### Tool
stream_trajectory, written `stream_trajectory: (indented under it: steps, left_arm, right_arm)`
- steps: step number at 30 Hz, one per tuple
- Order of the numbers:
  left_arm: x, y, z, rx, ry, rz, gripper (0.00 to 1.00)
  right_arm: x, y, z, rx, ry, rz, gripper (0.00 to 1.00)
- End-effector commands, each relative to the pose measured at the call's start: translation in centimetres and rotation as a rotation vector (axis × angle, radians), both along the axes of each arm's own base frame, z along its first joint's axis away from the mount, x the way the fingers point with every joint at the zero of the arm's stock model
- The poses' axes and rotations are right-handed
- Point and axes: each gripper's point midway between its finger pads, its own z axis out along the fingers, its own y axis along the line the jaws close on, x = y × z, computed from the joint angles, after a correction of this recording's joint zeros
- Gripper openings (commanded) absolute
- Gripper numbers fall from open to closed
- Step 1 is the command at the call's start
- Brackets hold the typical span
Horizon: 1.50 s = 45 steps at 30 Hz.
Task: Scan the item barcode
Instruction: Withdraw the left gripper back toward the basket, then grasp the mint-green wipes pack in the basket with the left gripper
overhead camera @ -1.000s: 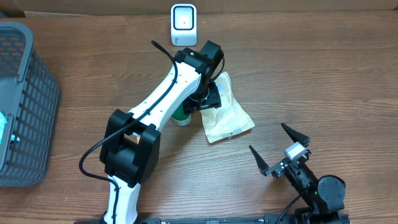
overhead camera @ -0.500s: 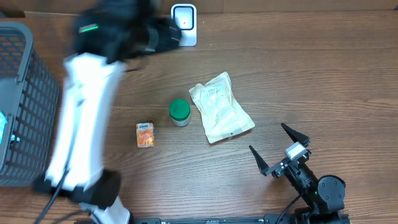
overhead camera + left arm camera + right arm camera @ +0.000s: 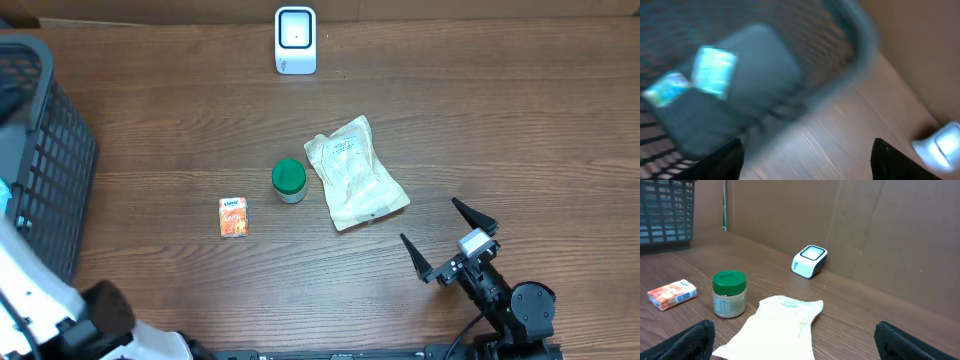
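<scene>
Woodgrain table [image 3: 500, 120], crinkled pouch [image 3: 355, 172], mesh basket [image 3: 52, 175]

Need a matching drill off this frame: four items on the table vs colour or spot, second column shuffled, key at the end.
Items:
1. scanner
2. jar
3. small carton
4. pouch

Descriptions:
A. orange, leftmost of the four
B. green lid
C. pale and crumpled, just right of the jar
D. white, at the top of the overhead view

Pairs: 1-D, 2-B, 3-A, 4-C
</scene>
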Motion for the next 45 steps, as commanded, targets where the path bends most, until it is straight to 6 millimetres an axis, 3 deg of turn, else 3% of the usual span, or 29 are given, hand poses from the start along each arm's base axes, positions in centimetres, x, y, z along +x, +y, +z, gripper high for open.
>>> stream_trajectory:
  steps: [1,11,16,21,29,36,40,45]
  left_arm:
    - [-2.2,4.6,-2.0,-0.032,0.038,0.149,0.73]
    - [-2.4,9.6,-9.3,-0.074,0.262,0.194,0.7]
    - [-2.0,11.2,-13.2,-0.103,0.36,0.211,0.67]
    - [-2.7,12.3,-17.6,-0.143,0.495,0.275,0.63]
    - [-4.4,13.5,-21.8,-0.158,0.605,0.337,0.62]
    - [-5.8,14.4,-26.9,-0.141,0.685,0.318,0.62]
    - [-5.3,14.9,-29.9,-0.1,0.701,0.205,0.61]
    - [-4.6,15.7,-31.7,-0.049,0.692,0.132,0.61]
  right_arm:
    - [-0.1,0.1,-0.2,0.004,0.0,0.008,1.0]
    - [-0.1,0.1,-0.2,0.004,0.0,0.008,1.0]
    - [-0.1,0.1,-0.2,0.004,0.0,0.008,1.0]
    - [-0.1,0.1,-0.2,0.004,0.0,0.008,1.0]
    - [-0.1,0.1,-0.2,0.004,0.0,0.008,1.0]
    - [-0.1,0.1,-0.2,0.004,0.0,0.008,1.0]
    - [-0.1,0.1,-0.2,0.004,0.0,0.008,1.0]
    - [-0.1,0.1,-0.2,0.004,0.0,0.008,1.0]
